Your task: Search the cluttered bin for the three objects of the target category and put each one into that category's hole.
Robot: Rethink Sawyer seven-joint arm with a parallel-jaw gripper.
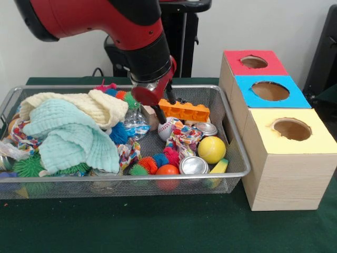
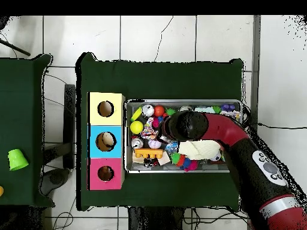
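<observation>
- While the cloths (image 1: 73, 134) heap over the left half of the bin (image 1: 131, 176), they may hide a target. A search that skips them could come up short of three.
- Spiky toys and rope ends lie tangled around the cloths, so a pick there could drag a neighbour up with it.
- At the middle, the tool (image 1: 166, 105) hangs with its fingers spread and nothing between them, just over the baseball (image 1: 167, 129) and beside the brick (image 1: 184, 110). One finger stands close to the brick's end, so closing here could catch or push it.
- I cannot tell the target category. If it is balls, the baseball, the orange ball (image 1: 167, 169) and the yellow ball (image 1: 211, 149) all sit in the bin's right half.
- A round ball may squirt out of a pinch, and the rope toy (image 1: 187, 138) pressed against the baseball may foul the grip.
- Further right, the tin (image 1: 193, 165) touches the yellow ball's side and could get knocked.
- On the surface at right, the red hole (image 1: 254, 62), blue hole (image 1: 270, 90) and yellow hole (image 1: 292, 129) stand in a close row, so a drop into the wrong one is easy.
</observation>
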